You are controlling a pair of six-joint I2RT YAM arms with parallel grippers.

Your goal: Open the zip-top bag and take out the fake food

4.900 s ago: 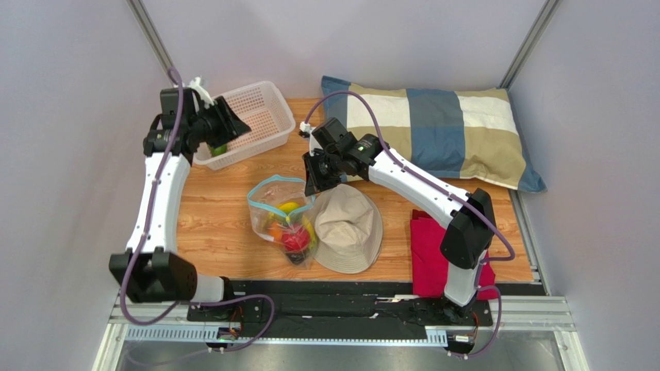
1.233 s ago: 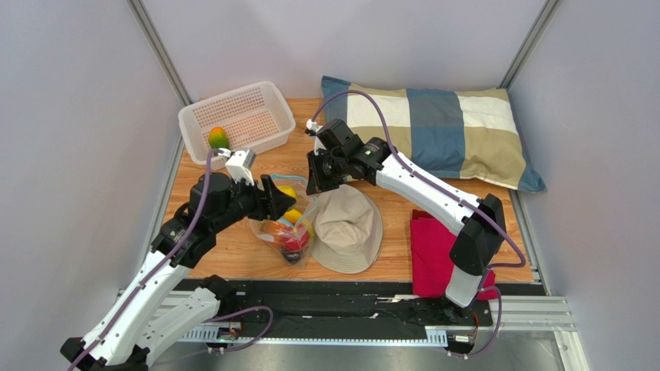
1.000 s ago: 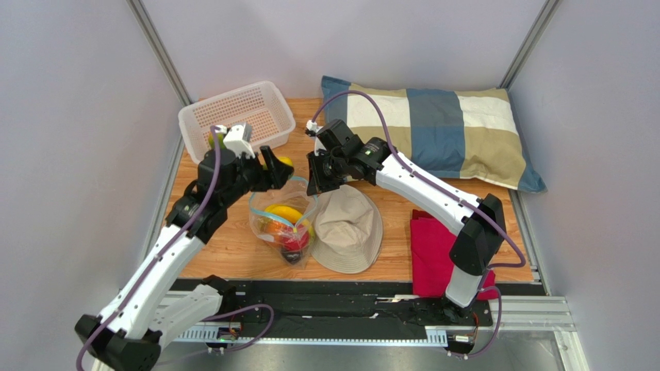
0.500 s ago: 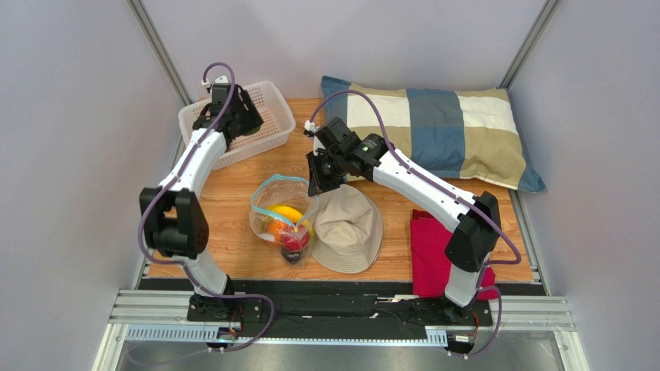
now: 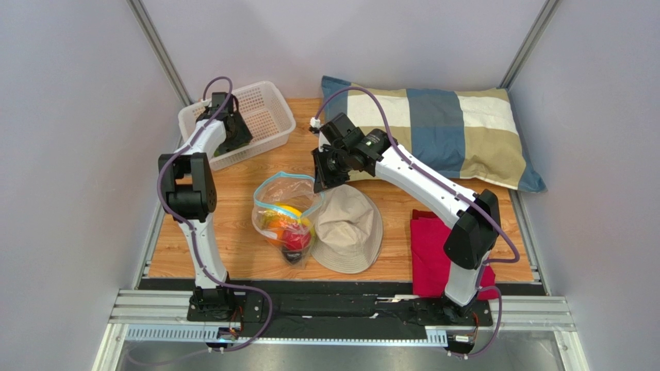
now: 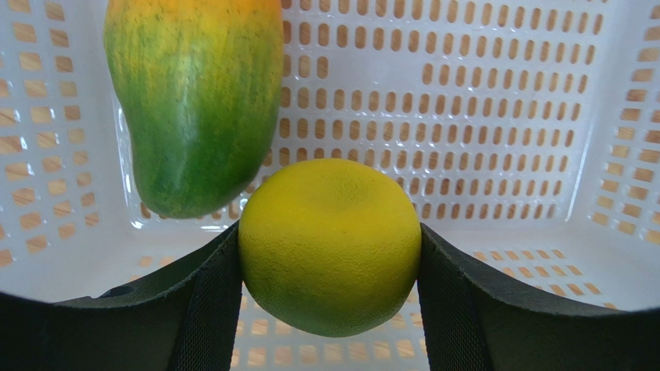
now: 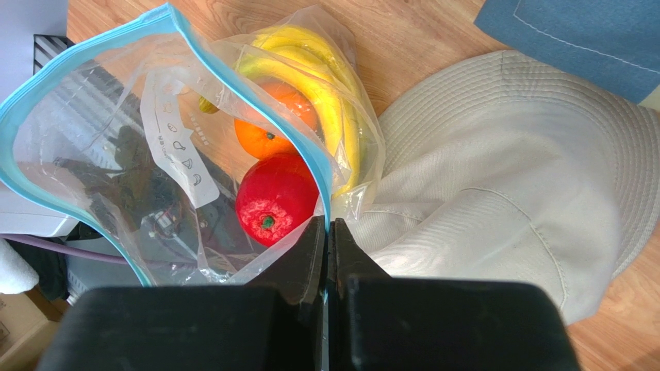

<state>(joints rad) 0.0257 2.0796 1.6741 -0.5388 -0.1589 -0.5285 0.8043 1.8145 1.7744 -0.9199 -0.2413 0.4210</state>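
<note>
Two claws, well apart. We see the basket (image 5: 267,108) at upper left with the left claw (image 6: 328,236) inside. At centre the open-mouthed bag (image 5: 266,202) lies lower left of the right claw (image 7: 326,226), which pinches its blue rim. Beside the mango (image 6: 194,100), the left claw clamps a yellow fruit (image 6: 329,255).

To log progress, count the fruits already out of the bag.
2: the mango lies in the basket; a round yellow fruit sits in the left claw, beside it inside the basket. The arm may hide more.
</note>
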